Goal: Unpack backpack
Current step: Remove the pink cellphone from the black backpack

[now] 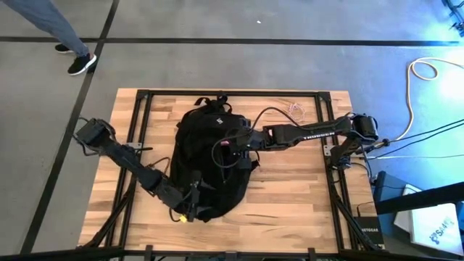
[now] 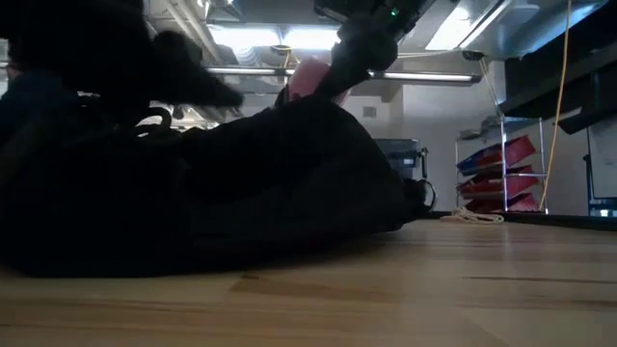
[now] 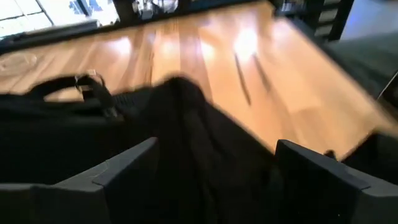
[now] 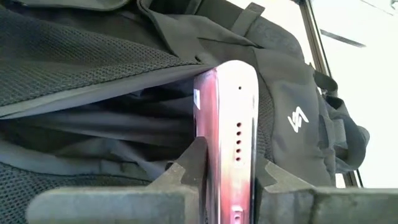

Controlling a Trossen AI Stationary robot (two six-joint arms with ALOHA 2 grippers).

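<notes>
Backpack (image 1: 210,163): lay flat on the middle of the wooden tabletop (image 1: 290,188), black, top loop toward the far edge; a small white logo (image 4: 298,119) showed in the right wrist view.
Right hand (image 4: 227,171): over the backpack's upper middle, clenched on a pink phone (image 4: 227,143) held edge-up just above the open fabric; the low view showed the phone as a pink shape (image 2: 310,77) above the bag.
Left hand (image 3: 211,165): at the backpack's near-left lower edge, fingers spread wide on either side of a fold of black fabric; whether they pressed it, cannot tell.
Tabletop: bare wood right of the bag.
Person: a leg and black shoe (image 1: 81,64) on the floor beyond the far-left corner.
</notes>
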